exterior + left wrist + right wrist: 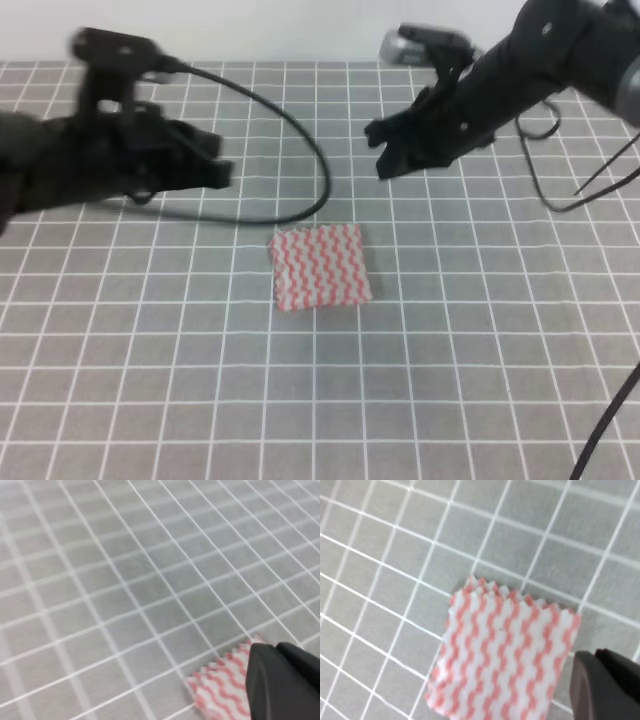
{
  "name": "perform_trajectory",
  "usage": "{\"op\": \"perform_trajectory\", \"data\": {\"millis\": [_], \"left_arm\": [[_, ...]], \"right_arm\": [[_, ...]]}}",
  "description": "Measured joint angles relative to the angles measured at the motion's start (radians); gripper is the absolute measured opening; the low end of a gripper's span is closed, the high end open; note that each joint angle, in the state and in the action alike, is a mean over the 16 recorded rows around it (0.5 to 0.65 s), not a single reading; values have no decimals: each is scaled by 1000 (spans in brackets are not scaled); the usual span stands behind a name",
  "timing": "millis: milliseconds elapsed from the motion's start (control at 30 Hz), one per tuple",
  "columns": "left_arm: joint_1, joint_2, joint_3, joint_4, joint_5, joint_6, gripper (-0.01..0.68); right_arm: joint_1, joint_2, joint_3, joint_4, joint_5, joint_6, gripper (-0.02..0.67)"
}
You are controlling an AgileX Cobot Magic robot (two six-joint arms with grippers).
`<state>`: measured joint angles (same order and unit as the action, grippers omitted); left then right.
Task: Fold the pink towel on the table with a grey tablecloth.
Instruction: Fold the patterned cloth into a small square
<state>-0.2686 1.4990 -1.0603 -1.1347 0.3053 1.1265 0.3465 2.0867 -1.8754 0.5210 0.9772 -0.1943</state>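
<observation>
The pink towel (320, 267) lies flat on the tabletop (450, 380), near the centre of the grey gridded cloth. It forms a compact, roughly square pad with pink-and-white wavy stripes and serrated edges. The right wrist view shows at least 2 serrated edges stacked along 1 side of the towel (505, 655), so the cloth lies in more than 1 layer.

The left gripper (222, 160) hangs above the tabletop, up and to the left of the towel, clear of it. Its jaws appear close together, but motion blur prevents a firm reading. The left wrist view shows only a corner of the towel (222, 690) beside a dark fingertip (280, 685).

The right gripper (380, 150) hangs above the tabletop, up and to the right of the towel, not touching it. Its jaws stand slightly apart and hold nothing.

The left arm's black cable (300, 140) loops in the air above the tabletop.
</observation>
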Motion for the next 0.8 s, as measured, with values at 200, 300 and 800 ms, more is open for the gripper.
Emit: {"op": "perform_trajectory", "data": {"millis": [200,300,800], "left_arm": [[1,-267,198,-19,-104,5,-4],[1,-406,294,-28,-142,6,-4],[1,-1043,692,-43,-157,13,-4]], "right_arm": [[0,-105,27,-45,13,9,-15],[0,-169,65,-56,10,10,-15],[0,-671,512,-90,-148,10,-15]]}}
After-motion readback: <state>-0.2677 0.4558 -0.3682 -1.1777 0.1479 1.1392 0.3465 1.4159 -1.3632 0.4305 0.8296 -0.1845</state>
